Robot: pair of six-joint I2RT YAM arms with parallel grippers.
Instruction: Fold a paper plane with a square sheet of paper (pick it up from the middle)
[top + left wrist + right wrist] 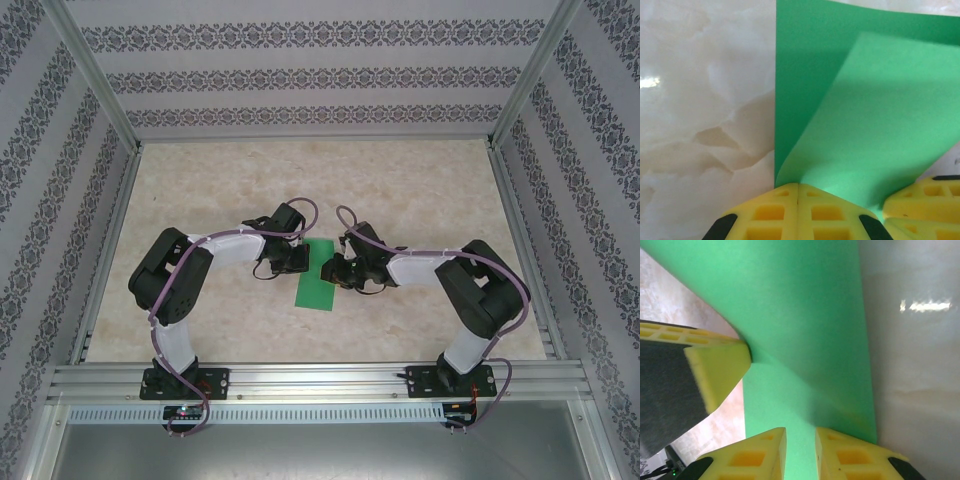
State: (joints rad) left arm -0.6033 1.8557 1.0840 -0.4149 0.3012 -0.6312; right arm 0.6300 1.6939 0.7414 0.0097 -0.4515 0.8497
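My left gripper (pixel 798 187), jaws shut, pinches the square sheet of paper (pixel 321 272) to hold its flap over; right gripper (pixel 800 432), jaws barely parted, sits at its fold.

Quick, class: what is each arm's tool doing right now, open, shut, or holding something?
Left tool: shut on the thin bright-green square sheet of paper, pinching a curled-up flap.
Right tool: slightly open, green paper showing in the gap.
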